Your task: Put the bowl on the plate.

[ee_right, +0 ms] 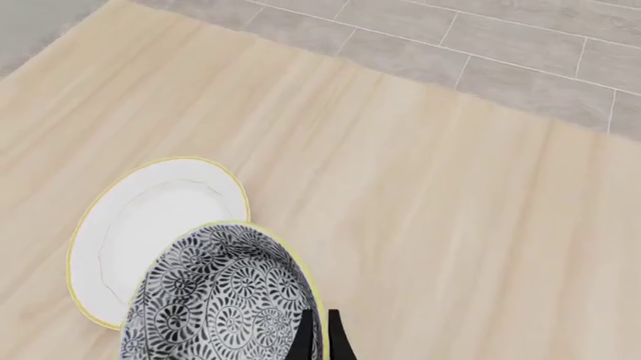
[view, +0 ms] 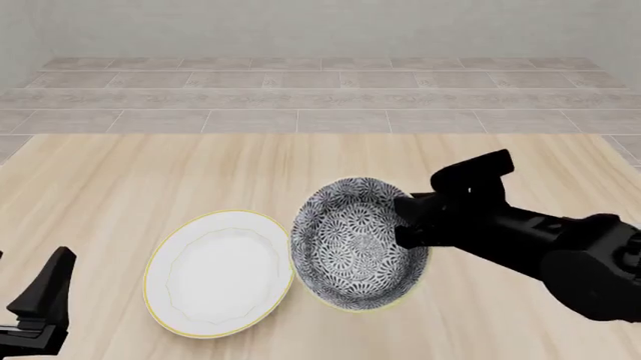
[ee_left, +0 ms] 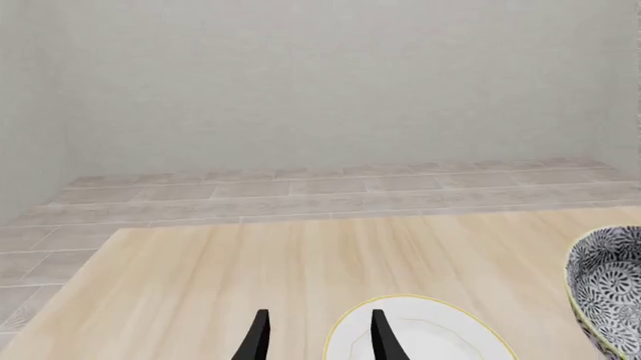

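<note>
The patterned bowl (view: 350, 244) hangs tilted, its opening turned toward the front camera, just right of the white plate (view: 215, 274). In the front view the bowl's left edge overlaps the plate's right rim. My right gripper (view: 406, 219) is shut on the bowl's right rim. The right wrist view shows the thin fingers (ee_right: 305, 336) pinching that rim, with the bowl (ee_right: 215, 300) partly over the plate (ee_right: 140, 225). My left gripper (view: 40, 307) stands open at the near left. In its wrist view the left gripper (ee_left: 318, 341) is beside the plate (ee_left: 440, 337), and the bowl (ee_left: 611, 289) shows at the edge.
The plate lies flat on a light wooden table (view: 150, 180). Beyond the table's far edge are a grey tiled floor (view: 300, 97) and a pale wall. The right arm (view: 541, 247) reaches in from the right over the table.
</note>
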Robot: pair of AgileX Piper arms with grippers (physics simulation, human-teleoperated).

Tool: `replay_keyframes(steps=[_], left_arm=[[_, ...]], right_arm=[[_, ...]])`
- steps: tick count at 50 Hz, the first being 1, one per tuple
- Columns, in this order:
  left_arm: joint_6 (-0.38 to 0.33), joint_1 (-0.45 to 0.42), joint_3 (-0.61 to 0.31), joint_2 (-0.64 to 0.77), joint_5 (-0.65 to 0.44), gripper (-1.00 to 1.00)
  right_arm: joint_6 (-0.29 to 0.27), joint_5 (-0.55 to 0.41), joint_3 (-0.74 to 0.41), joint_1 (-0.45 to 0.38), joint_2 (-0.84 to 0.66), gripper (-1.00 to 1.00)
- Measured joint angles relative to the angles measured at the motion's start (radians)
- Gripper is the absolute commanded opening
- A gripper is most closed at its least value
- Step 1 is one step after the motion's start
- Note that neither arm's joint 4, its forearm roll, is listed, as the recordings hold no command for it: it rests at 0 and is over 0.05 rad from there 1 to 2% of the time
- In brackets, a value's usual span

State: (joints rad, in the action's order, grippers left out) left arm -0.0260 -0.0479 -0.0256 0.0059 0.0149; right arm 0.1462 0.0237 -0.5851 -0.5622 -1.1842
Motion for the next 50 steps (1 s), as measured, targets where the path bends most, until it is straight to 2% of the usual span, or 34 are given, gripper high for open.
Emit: replay_keyframes(steps=[50], left_arm=[[-0.011, -0.007, -0.003, -0.001, 0.006, 1.0]], right_arm=[[0.097, -0.145, -0.325, -0.135, -0.217, -1.0]])
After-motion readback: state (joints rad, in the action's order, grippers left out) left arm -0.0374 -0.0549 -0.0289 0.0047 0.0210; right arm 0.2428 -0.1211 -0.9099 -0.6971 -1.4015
